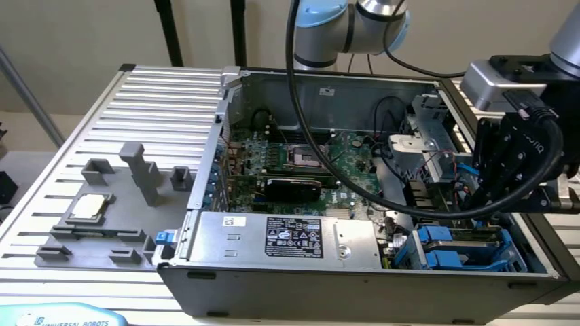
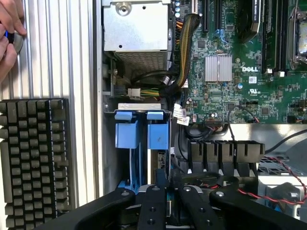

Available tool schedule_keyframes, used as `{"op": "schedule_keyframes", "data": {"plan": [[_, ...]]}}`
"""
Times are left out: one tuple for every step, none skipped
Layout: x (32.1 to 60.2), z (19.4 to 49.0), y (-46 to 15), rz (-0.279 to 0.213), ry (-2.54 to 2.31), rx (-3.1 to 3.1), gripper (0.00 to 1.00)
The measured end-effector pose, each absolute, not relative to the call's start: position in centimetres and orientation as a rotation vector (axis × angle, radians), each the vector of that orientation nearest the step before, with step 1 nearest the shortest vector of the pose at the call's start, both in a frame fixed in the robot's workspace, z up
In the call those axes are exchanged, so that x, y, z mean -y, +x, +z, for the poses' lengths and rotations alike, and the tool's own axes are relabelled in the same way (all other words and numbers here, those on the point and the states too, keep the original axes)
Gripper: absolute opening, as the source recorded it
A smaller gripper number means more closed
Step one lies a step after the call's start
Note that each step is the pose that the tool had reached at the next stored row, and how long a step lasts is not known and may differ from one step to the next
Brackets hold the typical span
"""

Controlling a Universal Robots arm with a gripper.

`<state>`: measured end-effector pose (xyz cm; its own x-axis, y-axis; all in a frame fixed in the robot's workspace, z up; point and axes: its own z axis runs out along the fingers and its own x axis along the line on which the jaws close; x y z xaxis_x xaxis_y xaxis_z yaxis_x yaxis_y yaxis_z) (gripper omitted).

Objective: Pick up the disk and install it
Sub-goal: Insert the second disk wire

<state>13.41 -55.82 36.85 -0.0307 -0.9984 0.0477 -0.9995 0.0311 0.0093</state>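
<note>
Exterior view: the gripper [image 1: 471, 200] is seen low inside the open case [image 1: 363, 285], at the view's right, just above the blue drive bay [image 1: 458, 248]. The disk cannot be made out apart from the blue carriers there.

Wrist view: the black fingers [image 2: 152, 206] are closed together on a thin blue-edged part, seemingly the disk [image 2: 166, 195], beside the blue carriers [image 2: 141, 134]. A person's hand [image 2: 8, 36] is seen by a keyboard [image 2: 33, 153].

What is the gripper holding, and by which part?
Cannot be told: the gripper sits at the disk in the drive bay, but the contact is hidden.
</note>
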Motion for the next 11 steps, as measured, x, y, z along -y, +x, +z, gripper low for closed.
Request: {"op": "schedule_keyframes", "data": {"plan": [[55.8,36.8,13.4,0.041,2.158,2.226,0.16],[55.8,36.8,13.4,0.041,2.159,2.226,0.16],[55.8,36.8,13.3,0.042,2.16,2.225,0.16],[55.8,36.8,13.1,0.042,2.162,2.223,0.16],[55.8,36.8,12.9,0.043,2.166,2.22,0.16],[55.8,36.8,12.7,0.044,2.169,2.218,0.16],[55.8,36.8,12.5,0.045,2.172,2.216,0.16],[55.9,36.7,12.3,0.047,2.176,2.214,0.16],[55.9,36.7,12.3,0.049,2.179,2.213,0.16],[55.9,36.6,12.3,0.051,2.184,2.211,0.16],[55.9,36.5,12.2,0.054,2.188,2.21,0.16]]}}
